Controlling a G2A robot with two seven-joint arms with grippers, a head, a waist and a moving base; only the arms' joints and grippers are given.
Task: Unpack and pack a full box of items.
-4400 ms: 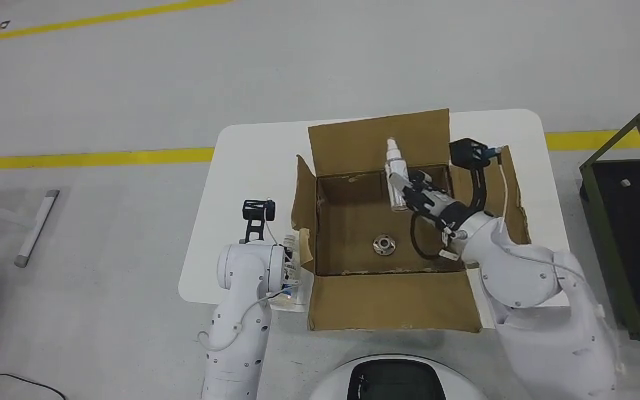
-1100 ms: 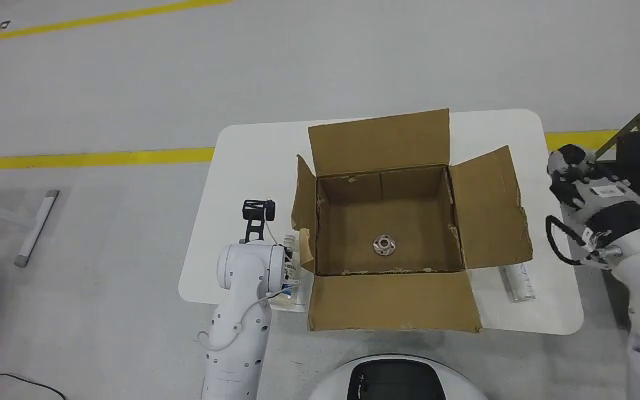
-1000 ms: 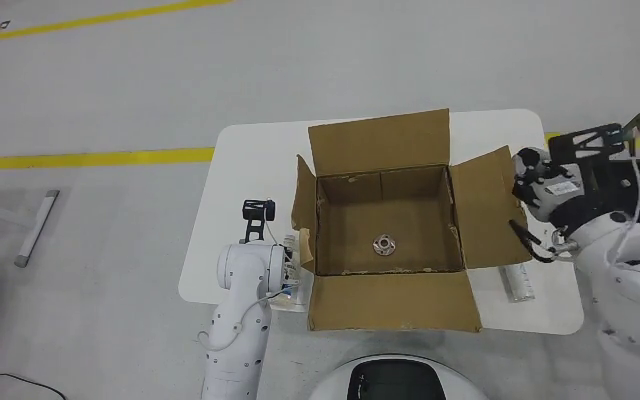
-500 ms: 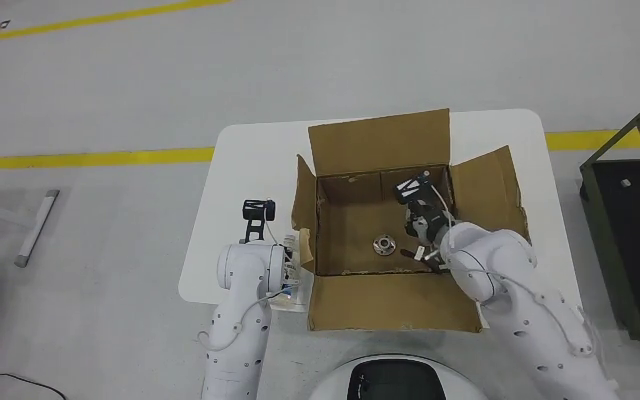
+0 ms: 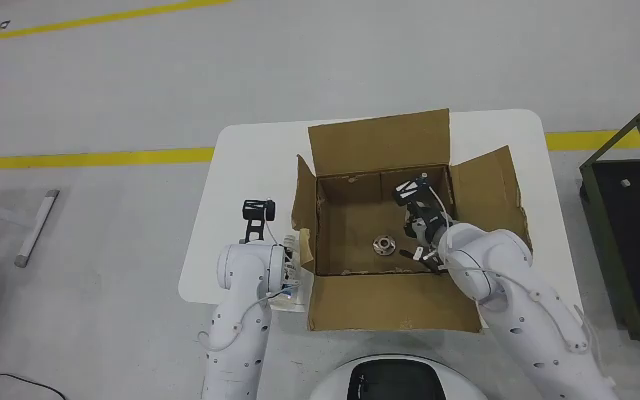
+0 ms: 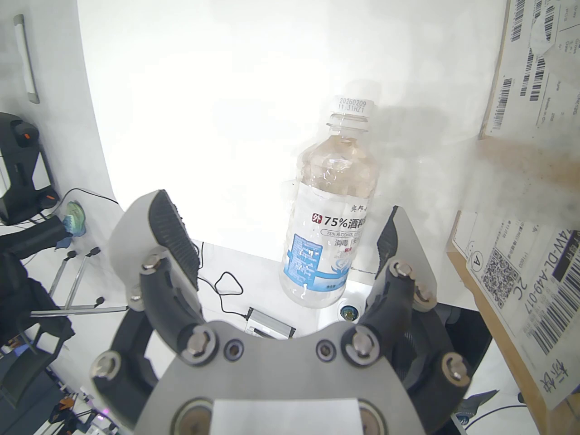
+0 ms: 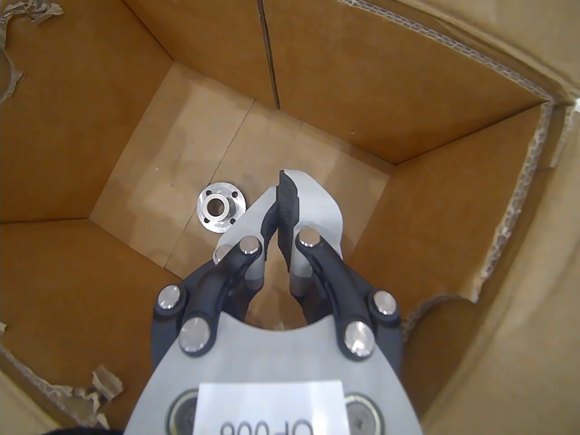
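Since a second ago our right arm has swung back in from off the table's right side, and the right gripper [image 7: 280, 187] is now down inside the box [image 7: 344, 92], fingers pinched together on nothing. The metal flange [image 7: 221, 206] lies flat on the box floor, bore up, just beside the fingertips on the robot's left. It's round, so there's no long axis, and it's well clear of the walls. We reckon the fingers need opening first. The left gripper [image 6: 278, 215] sits spread wide outside, by a bottle [image 6: 335, 210] lying on the table [image 6: 226, 70].

The white table [image 5: 250, 180] carries an open cardboard box [image 5: 380, 145] and, just beside it, a clear bottle [image 6: 331, 210].
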